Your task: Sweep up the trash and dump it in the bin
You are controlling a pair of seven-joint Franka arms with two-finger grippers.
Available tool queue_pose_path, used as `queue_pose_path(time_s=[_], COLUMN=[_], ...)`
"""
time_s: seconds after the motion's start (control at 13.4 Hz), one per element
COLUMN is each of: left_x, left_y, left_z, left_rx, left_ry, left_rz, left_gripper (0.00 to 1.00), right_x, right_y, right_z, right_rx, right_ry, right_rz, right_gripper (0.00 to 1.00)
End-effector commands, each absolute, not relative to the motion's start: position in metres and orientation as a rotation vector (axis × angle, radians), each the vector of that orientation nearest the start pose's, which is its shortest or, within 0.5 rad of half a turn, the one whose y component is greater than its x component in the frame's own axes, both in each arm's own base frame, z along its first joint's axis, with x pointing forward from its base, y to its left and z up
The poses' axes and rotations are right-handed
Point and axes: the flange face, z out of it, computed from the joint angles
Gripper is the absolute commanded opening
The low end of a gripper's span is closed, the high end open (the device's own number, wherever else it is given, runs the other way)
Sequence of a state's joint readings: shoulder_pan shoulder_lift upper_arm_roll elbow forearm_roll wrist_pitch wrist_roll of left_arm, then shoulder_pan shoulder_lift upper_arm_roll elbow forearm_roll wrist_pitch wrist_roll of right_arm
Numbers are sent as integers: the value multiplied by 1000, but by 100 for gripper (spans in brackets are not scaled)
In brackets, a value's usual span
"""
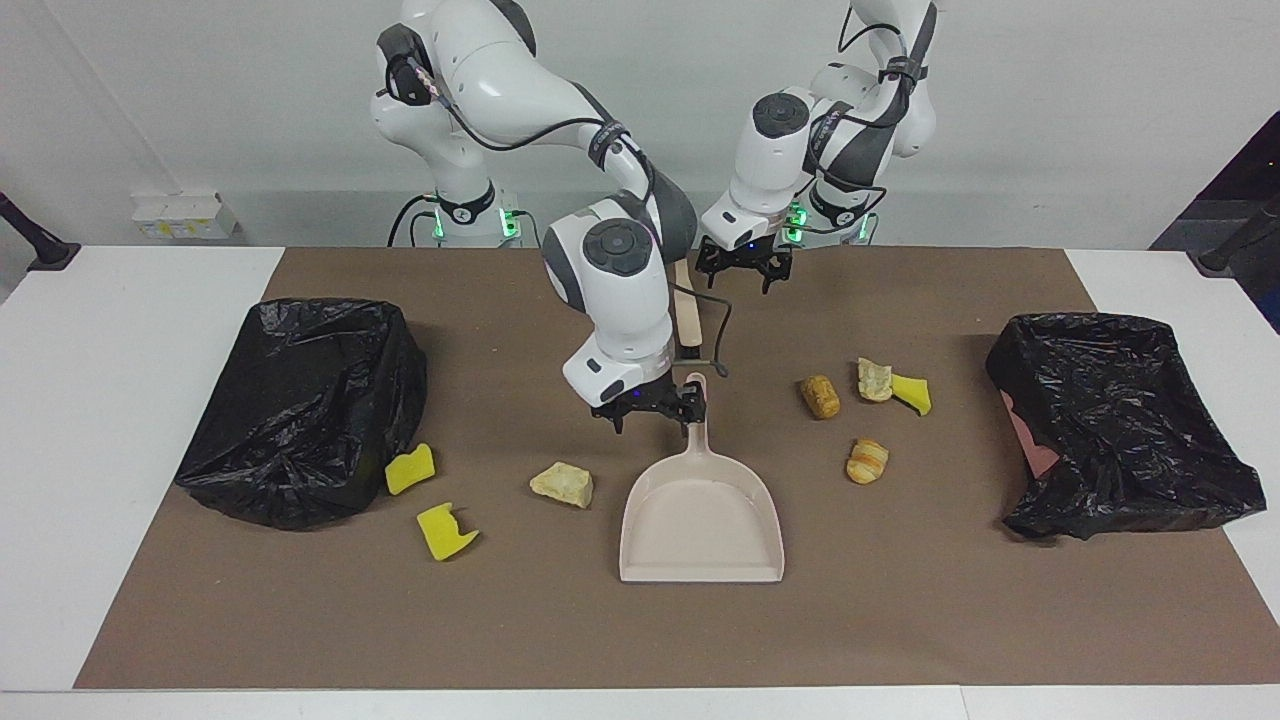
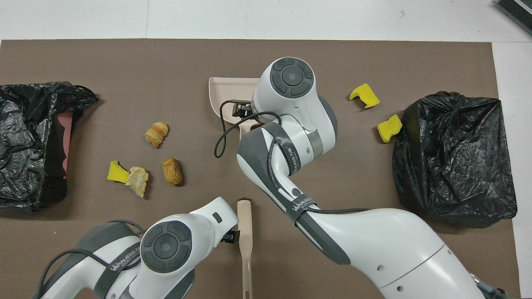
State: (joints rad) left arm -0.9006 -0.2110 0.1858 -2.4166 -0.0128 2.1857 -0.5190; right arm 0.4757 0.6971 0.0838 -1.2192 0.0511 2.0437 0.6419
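A beige dustpan (image 1: pixel 700 520) lies mid-table, its handle pointing toward the robots; it also shows in the overhead view (image 2: pixel 224 89). My right gripper (image 1: pixel 652 412) is open, high above the table near the handle's end. A beige brush (image 1: pixel 687 310) lies nearer to the robots (image 2: pixel 245 236). My left gripper (image 1: pixel 745 265) is open above it. Trash: two yellow sponge pieces (image 1: pixel 410 468) (image 1: pixel 445 532) and a pale chunk (image 1: pixel 562 484) toward the right arm's end. A brown lump (image 1: pixel 821 396), pale chunk (image 1: pixel 874 380), yellow piece (image 1: pixel 912 393) and bread lump (image 1: pixel 866 461) lie toward the left arm's end.
A black-bagged bin (image 1: pixel 300 410) stands at the right arm's end of the brown mat, and another (image 1: pixel 1120 420) at the left arm's end. White table (image 1: pixel 120 400) borders the mat. Bare mat (image 1: pixel 900 600) lies farther from the robots than the dustpan.
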Motion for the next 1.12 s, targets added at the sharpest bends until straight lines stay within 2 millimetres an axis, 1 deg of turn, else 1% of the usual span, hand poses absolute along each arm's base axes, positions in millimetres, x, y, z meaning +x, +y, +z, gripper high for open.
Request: queue_pose_path(time_s=[0.0,0.07,0.37,0.45,0.52,0.6,0.67,0.75,0.82,0.9,1.05], left_x=[335,331,322,316,308,304,297,281,267,254,246], left_y=[-313,-319,-331,-340,-351,-357,-362,-369,-370,-372,-372], left_z=[376,376,379,374,367,364,359,355,347,341,337], left_rx=[-3154,-3159,-3172,-3169,-3168,-3172,-3161,-3152,-3138,-3127,-3126], left_ry=[314,319,310,312,301,289,295,294,272,271,183], left_rz=[57,47,24,25,21,14,27,42,64,79,97], left_gripper=[100,100,100,100,100,100,100,100,100,100,100], right_x=[650,651,644,641,639,634,632,628,626,625,618], right_y=[394,391,393,393,392,395,394,395,394,394,401], right_z=[373,372,365,364,361,362,362,361,361,361,357], right_rx=[-2964,-2959,-2946,-2950,-2967,-2989,-2995,-3000,-3003,-3003,-3006], right_ry=[210,221,232,220,182,85,64,43,32,15,-4], right_rz=[-48,-39,13,18,25,42,50,63,64,69,99], right_gripper=[100,100,100,97,97,96,96,96,96,91,85])
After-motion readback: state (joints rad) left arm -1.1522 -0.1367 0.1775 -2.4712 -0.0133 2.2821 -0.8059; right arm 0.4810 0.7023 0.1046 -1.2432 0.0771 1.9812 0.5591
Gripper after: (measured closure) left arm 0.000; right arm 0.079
